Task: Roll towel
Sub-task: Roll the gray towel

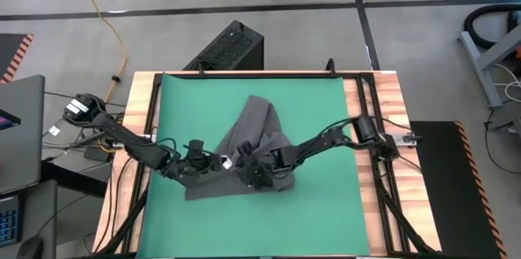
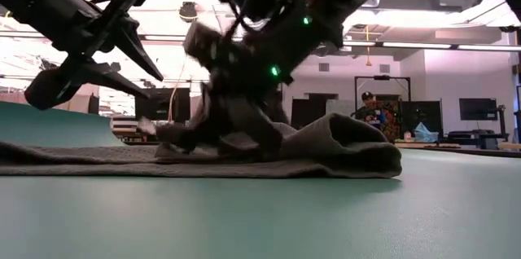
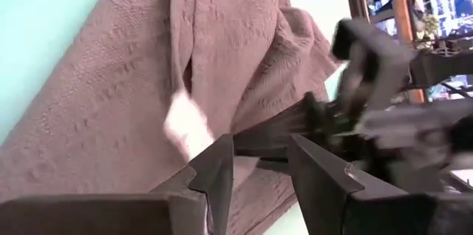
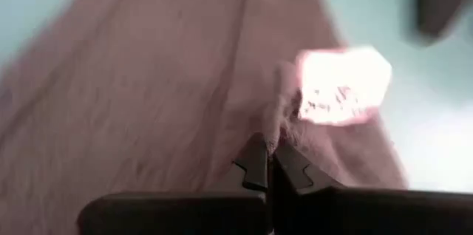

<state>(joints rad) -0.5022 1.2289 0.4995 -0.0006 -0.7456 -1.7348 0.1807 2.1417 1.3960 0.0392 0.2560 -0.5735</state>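
1. The towel (image 1: 256, 149) sits crumpled mid green mat (image 1: 326, 210).
2. Right tool (image 4: 267, 162) is clenched, pinching towel cloth by the white tag (image 4: 344, 83).
3. Left tool (image 3: 259, 165) is spread apart, grasping nothing, just above the towel.

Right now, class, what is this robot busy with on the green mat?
Two arms work a dark grey towel lying crumpled on the green mat. The right gripper is shut on the towel's edge beside its white tag. The left gripper, jaws apart, sits just over the cloth. No roll has formed yet.
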